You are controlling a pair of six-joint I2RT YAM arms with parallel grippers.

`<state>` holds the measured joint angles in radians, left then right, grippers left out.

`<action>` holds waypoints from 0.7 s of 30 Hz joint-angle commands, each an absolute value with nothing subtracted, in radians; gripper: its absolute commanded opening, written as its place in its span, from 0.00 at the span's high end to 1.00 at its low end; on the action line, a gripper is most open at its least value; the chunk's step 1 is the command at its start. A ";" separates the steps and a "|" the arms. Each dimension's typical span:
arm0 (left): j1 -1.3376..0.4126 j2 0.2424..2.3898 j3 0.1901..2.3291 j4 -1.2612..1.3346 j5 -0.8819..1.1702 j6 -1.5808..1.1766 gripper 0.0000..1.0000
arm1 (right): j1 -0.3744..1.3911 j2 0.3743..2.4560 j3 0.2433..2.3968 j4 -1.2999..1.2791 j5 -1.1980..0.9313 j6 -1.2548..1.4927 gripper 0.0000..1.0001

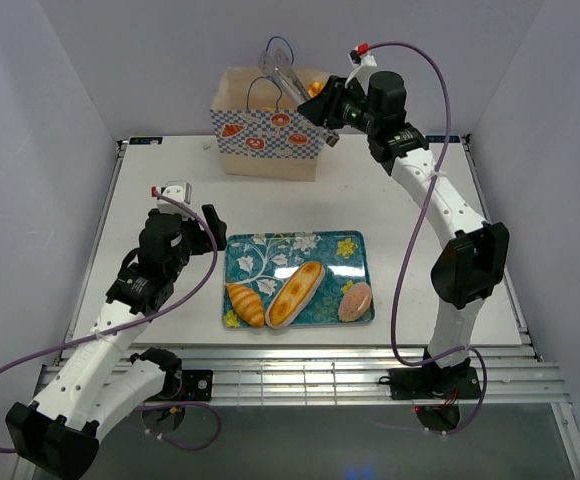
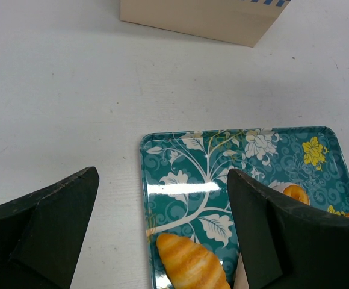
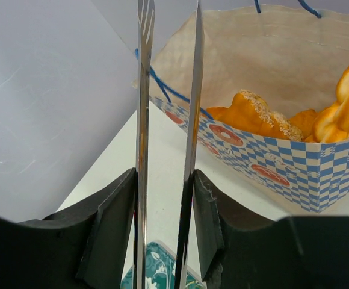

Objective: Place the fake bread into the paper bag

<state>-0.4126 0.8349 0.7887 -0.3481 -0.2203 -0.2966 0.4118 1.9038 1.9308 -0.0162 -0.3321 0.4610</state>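
A croissant [image 1: 247,303], a baguette [image 1: 296,293] and a pink-topped bun [image 1: 355,300] lie on the teal floral tray [image 1: 270,250]. The paper bag [image 1: 265,135] stands at the back of the table with several pieces of fake bread [image 3: 253,111] inside. My right gripper [image 1: 322,108] hovers by the bag's right rim, shut on the metal tongs [image 3: 141,120]; the tong arms stand slightly apart with nothing between them. My left gripper [image 2: 162,223] is open, well above the table by the tray's back-left corner, with the croissant [image 2: 189,265] below its fingers.
Grey walls close in the left, right and back sides of the white table [image 1: 170,170]. The bag's blue cord handles [image 1: 270,60] stick up above its mouth. The right arm's cable [image 1: 410,260] loops over the right half of the table.
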 commanded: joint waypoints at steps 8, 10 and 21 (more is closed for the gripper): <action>-0.417 0.828 0.813 -0.351 -0.222 -0.290 0.02 | 0.407 1.531 1.581 0.038 -0.338 0.371 0.53; -0.417 0.831 0.813 -0.351 -0.227 -0.290 0.02 | 0.408 1.471 1.513 0.052 -0.327 0.364 0.53; -0.417 0.841 0.811 -0.356 -0.255 -0.288 0.02 | 0.416 1.013 0.965 0.077 -0.324 0.411 0.53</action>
